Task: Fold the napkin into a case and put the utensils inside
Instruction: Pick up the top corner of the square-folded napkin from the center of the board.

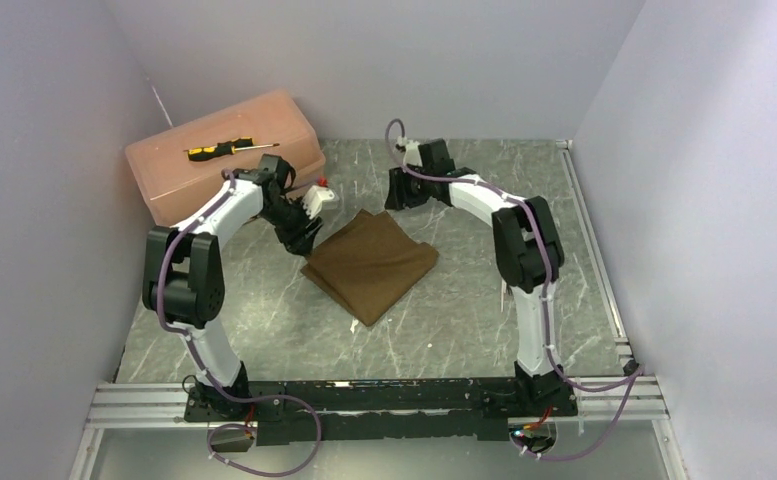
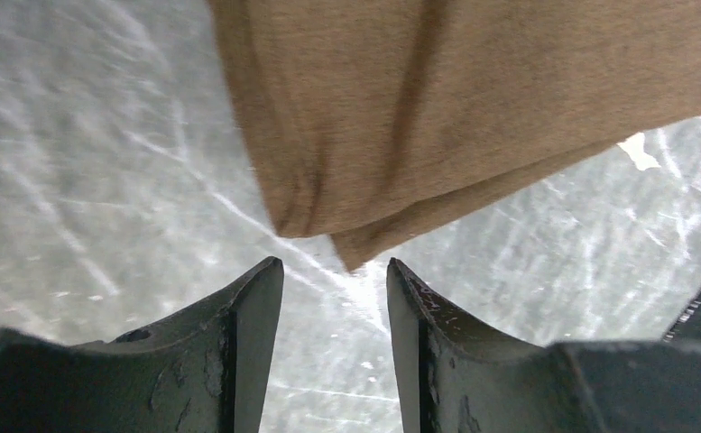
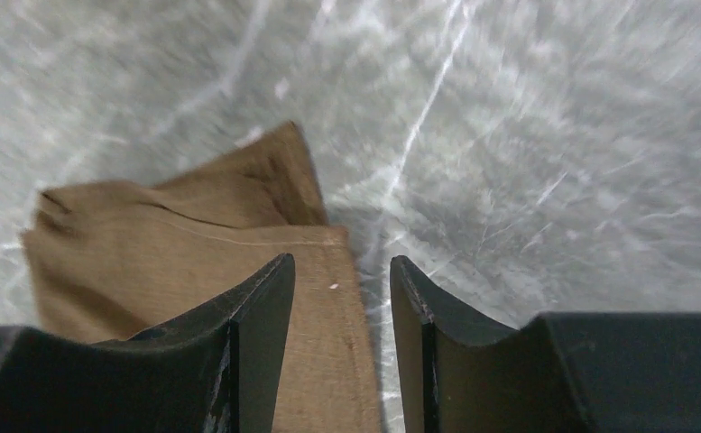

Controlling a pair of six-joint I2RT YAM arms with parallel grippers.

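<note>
Napkin [image 1: 371, 264] lies folded in layers at the middle of the grey surface [image 1: 484, 310], turned like a diamond, with one corner toward the left gripper [image 1: 301, 238] and the far corner toward the right gripper [image 1: 404, 192]. You have it only partly folded, by my reading; it is a squarish pad, not yet a narrow case. No utensils show in any view.

To fold well, take a single corner cleanly. In the left wrist view two layers splay apart at the near corner [image 2: 328, 230], so pinch both together or the under layer will drag and skew the edge. Come in low along the surface, close fully before lifting, and carry the corner straight across so the edges line up.

Left fingers [image 2: 247, 311] stand moderately apart, empty, just short of that corner and not touching it. Right fingers [image 3: 261, 307] are likewise apart and hold nothing; they hover over the cloth's edge [image 3: 328, 271], one finger above the fabric, the other above bare surface. Whether they touch it you cannot tell.

Beyond the left arm sits a pink box [image 1: 219, 160] with a screwdriver [image 1: 219, 149] on its lid.
</note>
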